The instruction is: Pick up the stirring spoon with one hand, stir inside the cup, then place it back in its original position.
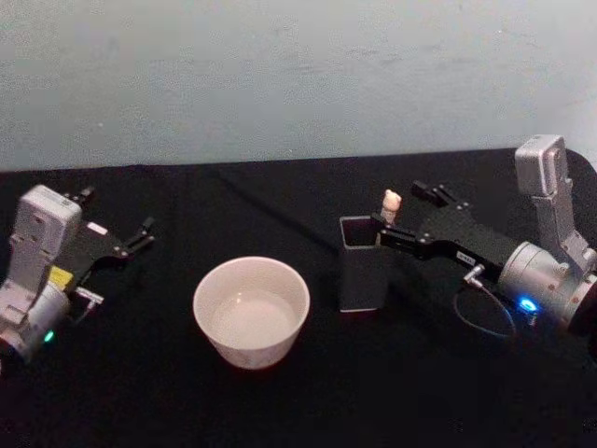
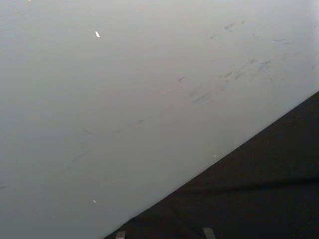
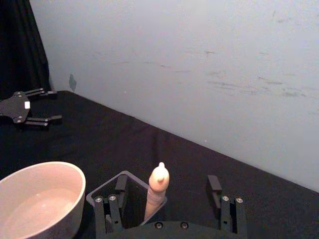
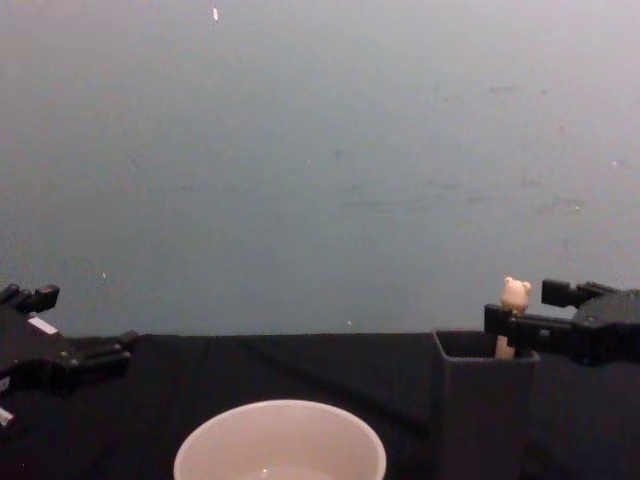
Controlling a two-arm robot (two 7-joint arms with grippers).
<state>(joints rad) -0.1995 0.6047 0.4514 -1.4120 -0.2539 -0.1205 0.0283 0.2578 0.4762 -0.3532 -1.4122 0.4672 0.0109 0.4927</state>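
Observation:
The stirring spoon [image 1: 391, 205] stands upright in the dark grey square holder [image 1: 362, 273], its beige bear-head handle [image 4: 515, 296] poking above the rim; the bowl is hidden inside. My right gripper [image 1: 401, 214] is open at handle height, one finger on each side of the handle [image 3: 158, 189] and not touching it. In the right wrist view one finger [image 3: 120, 184] hangs over the holder's mouth [image 3: 102, 190]. The white cup [image 1: 250, 353] sits left of the holder. My left gripper [image 1: 119, 211] rests open at the far left.
A black cloth covers the table [image 1: 140, 392], which ends at a pale wall [image 1: 280, 75] behind. A thin cable [image 1: 485, 322] loops above the cloth beside my right wrist. Bare cloth lies between the cup and the left gripper [image 4: 85, 322].

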